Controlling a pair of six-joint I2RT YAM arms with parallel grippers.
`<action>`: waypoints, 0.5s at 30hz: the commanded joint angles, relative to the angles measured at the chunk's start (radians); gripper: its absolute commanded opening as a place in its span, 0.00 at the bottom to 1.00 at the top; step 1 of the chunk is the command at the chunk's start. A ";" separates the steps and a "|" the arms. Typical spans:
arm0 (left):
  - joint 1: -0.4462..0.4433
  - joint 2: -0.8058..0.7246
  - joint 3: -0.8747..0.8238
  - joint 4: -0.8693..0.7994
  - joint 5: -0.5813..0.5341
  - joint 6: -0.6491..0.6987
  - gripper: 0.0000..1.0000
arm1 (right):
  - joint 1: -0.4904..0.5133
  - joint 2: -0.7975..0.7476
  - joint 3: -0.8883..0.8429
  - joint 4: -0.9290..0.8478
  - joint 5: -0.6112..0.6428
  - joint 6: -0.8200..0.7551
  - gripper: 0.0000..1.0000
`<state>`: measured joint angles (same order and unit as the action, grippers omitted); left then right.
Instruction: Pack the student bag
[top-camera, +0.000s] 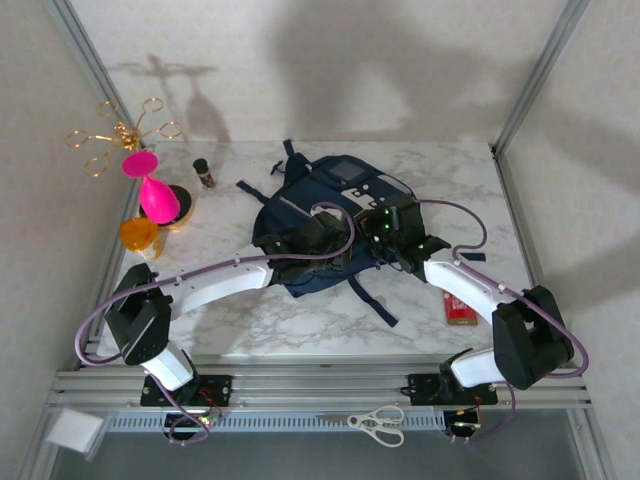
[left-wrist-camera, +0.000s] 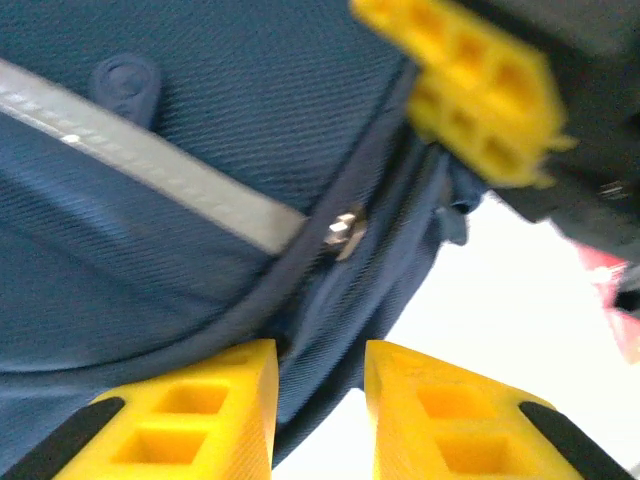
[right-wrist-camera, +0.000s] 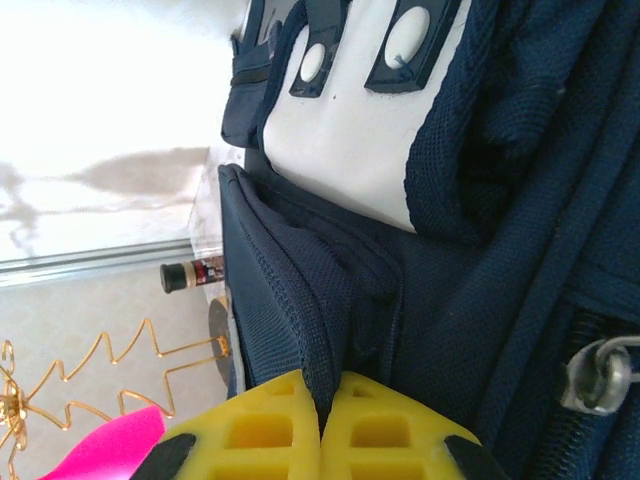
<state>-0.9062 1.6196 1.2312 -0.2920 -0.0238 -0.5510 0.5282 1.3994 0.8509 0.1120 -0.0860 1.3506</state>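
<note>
— Where do we have the student bag (top-camera: 322, 192)?

— Flat in the middle of the marble table (top-camera: 450, 180), under both our arms. Our right gripper (right-wrist-camera: 322, 425) is pinched tight on a fold of its navy fabric, just below the white panel (right-wrist-camera: 340, 130).

— And the left gripper (left-wrist-camera: 318, 415)?

— Its jaws stand a little apart, with the bag's corded seam running down between them against one finger. We cannot tell whether they bite.

— So we judge the step is parting the bag's mouth?

— We think so. We should take the stiff seam beside the metal zipper pull (left-wrist-camera: 345, 228), not loose cloth. Then we close fully and draw away from the right grip, low and slowly, so neither fold slips out.

— Which way does it lie?

— Its long axis runs roughly from the far side to our near edge, leaning slightly. The end with the grey-white patch (top-camera: 347, 168) points at the far wall, and loose straps (top-camera: 372, 300) trail toward us. We cannot say which end is the top.
</note>
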 joint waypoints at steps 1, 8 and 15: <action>-0.005 -0.051 0.044 0.111 0.017 -0.056 0.29 | 0.022 0.000 0.037 0.101 -0.079 0.012 0.00; -0.005 0.000 0.099 -0.024 -0.091 -0.061 0.32 | 0.021 0.000 0.036 0.098 -0.082 0.013 0.00; -0.020 -0.072 0.013 -0.059 -0.125 -0.011 0.34 | 0.018 0.001 0.037 0.101 -0.092 0.018 0.00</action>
<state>-0.9165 1.5890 1.2751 -0.2935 -0.1127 -0.5972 0.5316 1.4082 0.8509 0.1196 -0.1154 1.3518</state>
